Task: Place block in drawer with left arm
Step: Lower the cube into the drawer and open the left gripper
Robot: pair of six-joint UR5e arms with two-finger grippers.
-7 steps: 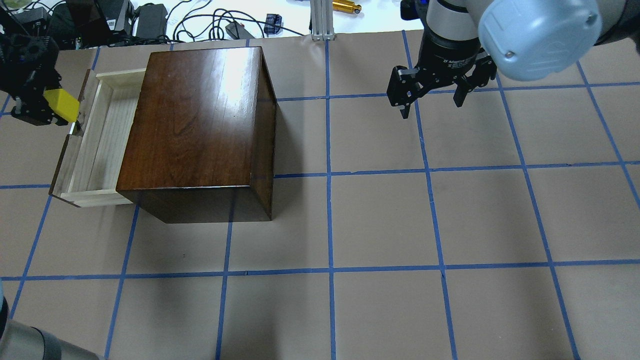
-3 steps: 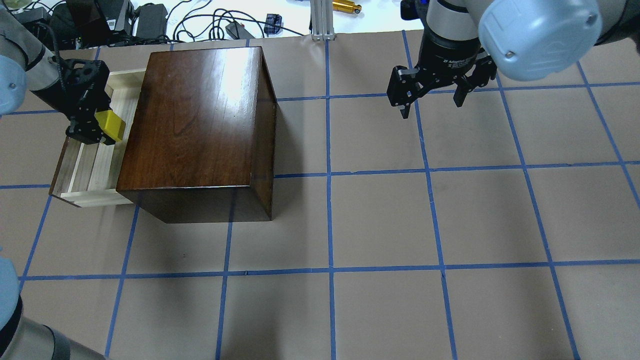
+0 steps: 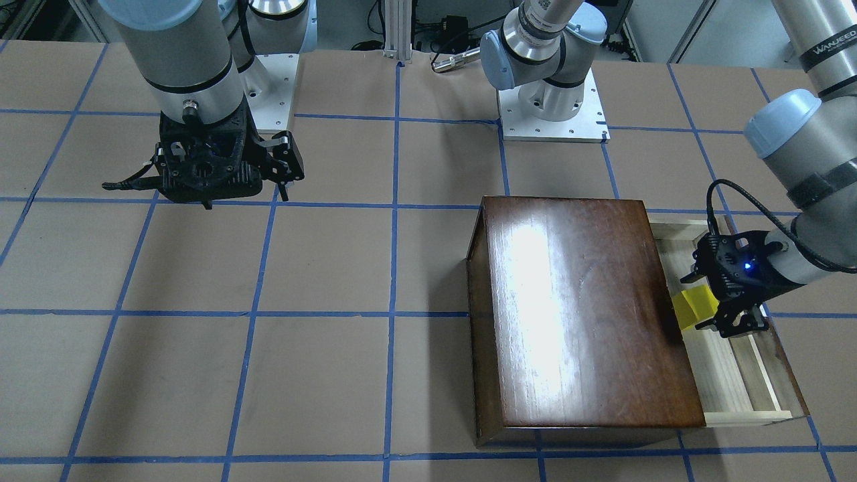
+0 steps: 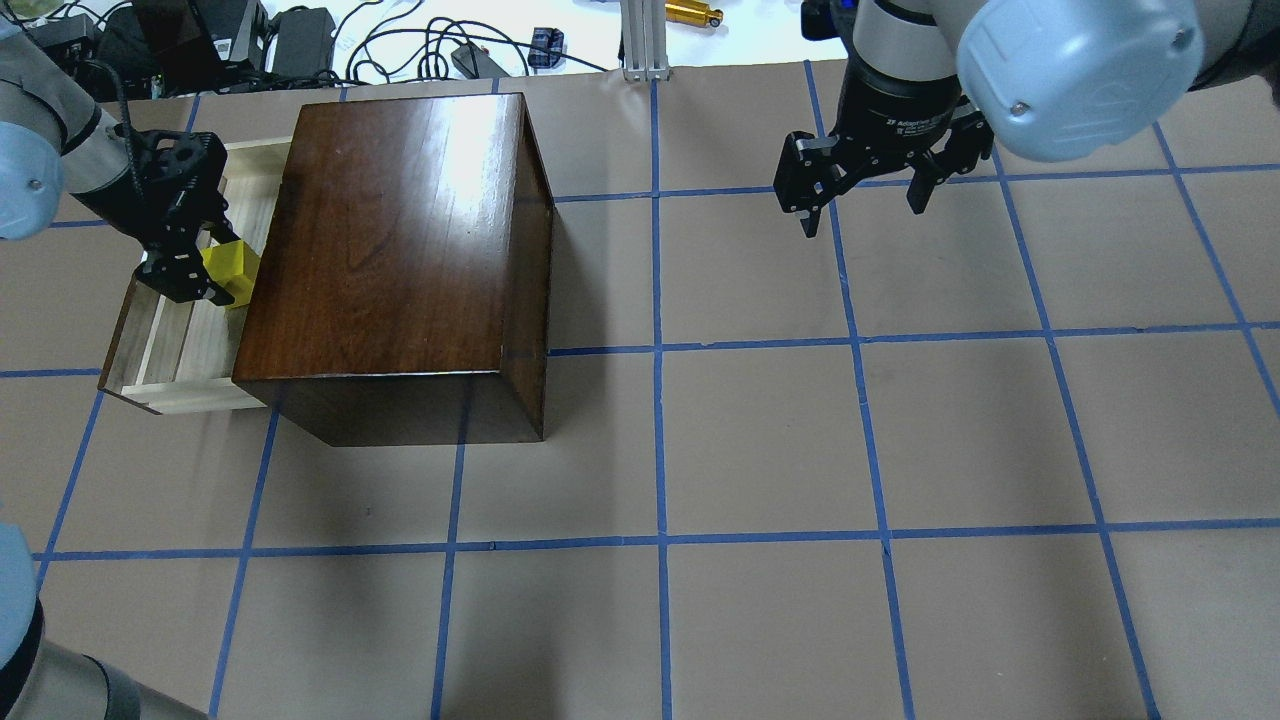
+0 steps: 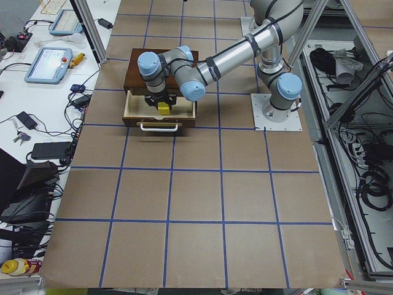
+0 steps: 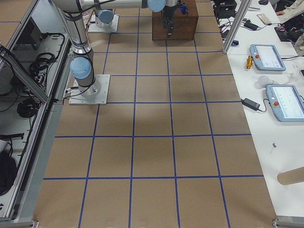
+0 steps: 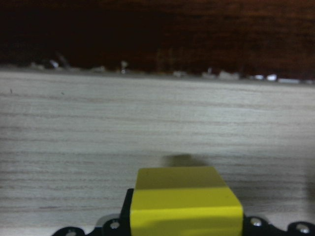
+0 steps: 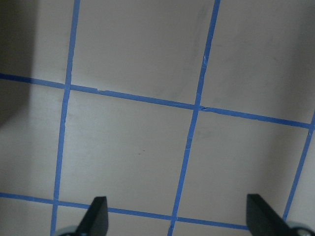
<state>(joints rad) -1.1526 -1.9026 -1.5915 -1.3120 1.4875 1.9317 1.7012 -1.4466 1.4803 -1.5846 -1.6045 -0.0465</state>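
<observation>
Now: block (image 4: pixel 230 270) being released inside the open drawer (image 4: pixel 172 350).
Letting go of the yellow block, the left gripper (image 3: pixel 718 313) sits low within the drawer beside the wooden box (image 4: pixel 400 240), seemingly just clear of its pale floor. The right gripper (image 4: pixel 862 208) hangs with jaws apart over the worktop (image 4: pixel 760 440).

From the left wrist view, the block (image 7: pixel 186 201) runs off the bottom edge; the box (image 4: pixel 400 240) covers the drawer's (image 4: pixel 175 340) inner part.

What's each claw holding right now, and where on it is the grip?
The left claw is letting go of the small bright yellow cube, its fingers by two opposite sides, over the pale-wood drawer tray. The right claw is open and holds nothing.
</observation>
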